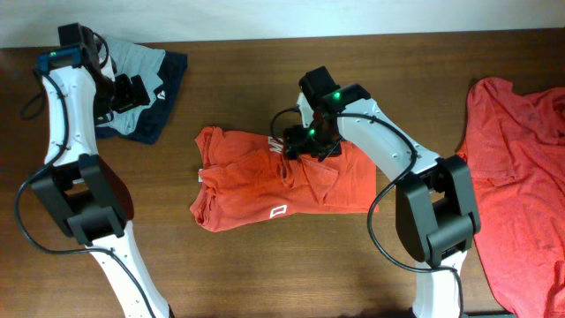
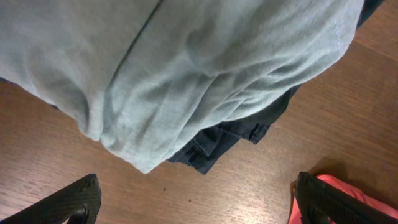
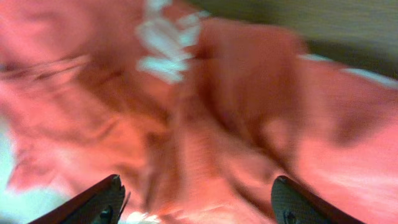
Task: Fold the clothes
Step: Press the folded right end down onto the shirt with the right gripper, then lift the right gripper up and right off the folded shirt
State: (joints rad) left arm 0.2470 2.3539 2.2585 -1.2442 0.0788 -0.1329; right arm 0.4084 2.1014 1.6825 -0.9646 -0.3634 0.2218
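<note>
One orange-red T-shirt point(image 1: 274, 181) lies partly folded and rumpled mid-table, its small white logo point(image 1: 279, 210) near the front edge. My right gripper point(image 1: 305, 141) hovers over that shirt's back edge. In the right wrist view its jaws stand wide apart above the blurred red cloth point(image 3: 236, 106) and white lettering point(image 3: 165, 50), gripping nothing. A second orange-red shirt point(image 1: 521, 177) lies spread out at the far right. My left gripper point(image 1: 132, 93) is open at the back left over the grey and navy clothes, empty, with the red shirt's edge point(image 2: 348, 186) behind one finger.
A heap of grey cloth point(image 2: 205, 68) over a navy garment point(image 2: 230, 134) sits at the back left corner point(image 1: 146, 84), right under the left gripper. The brown wooden table point(image 1: 265, 274) shows bare wood along its front.
</note>
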